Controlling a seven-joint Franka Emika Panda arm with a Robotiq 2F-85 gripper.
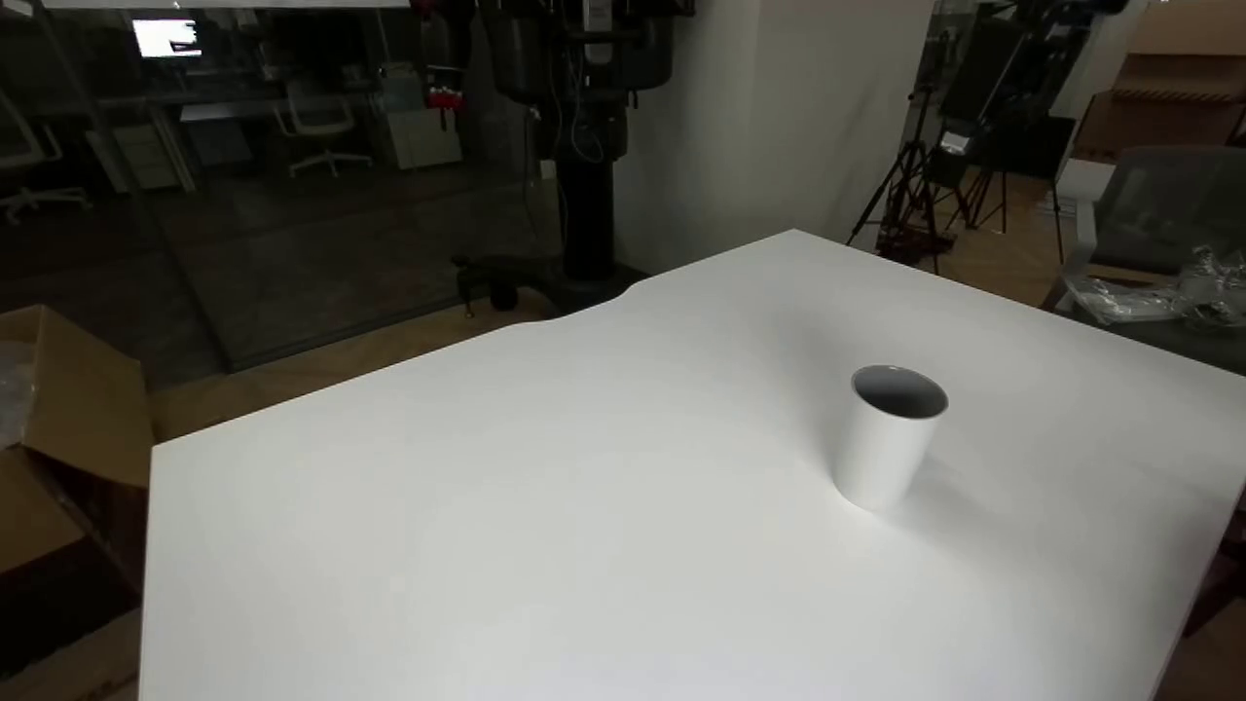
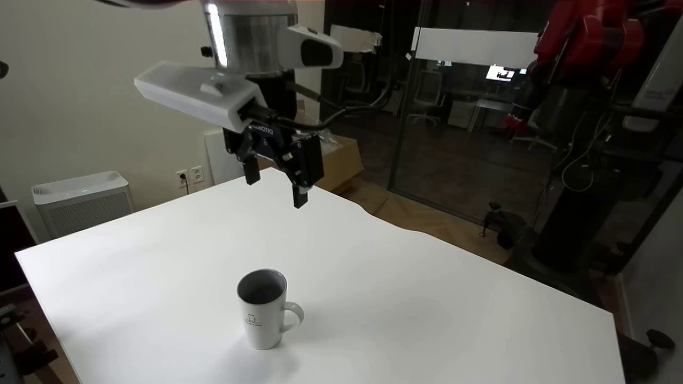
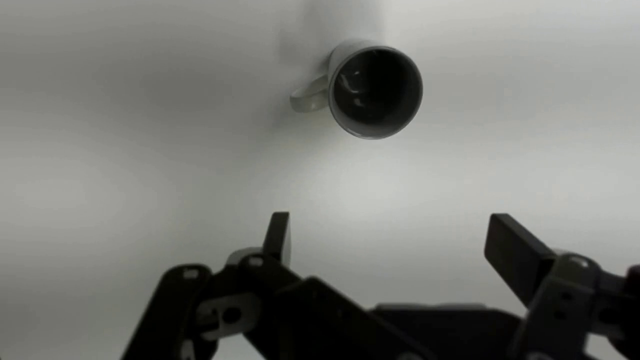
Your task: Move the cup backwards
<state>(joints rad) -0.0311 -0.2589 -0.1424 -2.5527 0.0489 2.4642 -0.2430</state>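
Observation:
The cup (image 1: 884, 453) is a white, slightly tapered mug with a grey, dark interior. It stands upright on the white table (image 1: 487, 506). In an exterior view the cup (image 2: 261, 320) shows a handle and a small dark print on its side. My gripper (image 2: 276, 183) is open and empty, above the table and apart from the cup. In the wrist view the cup (image 3: 375, 92) lies beyond the gripper's fingertips (image 3: 387, 225), with its handle to the left. Nothing is between the fingers. The gripper is out of view in an exterior view.
An open cardboard box (image 1: 88, 409) stands on the floor beside the table; the box also shows behind the gripper (image 2: 341, 162). A dark wheeled robot stand (image 1: 587, 214) is beyond the table's curved edge. A grey chair (image 1: 1158, 214) stands near another edge.

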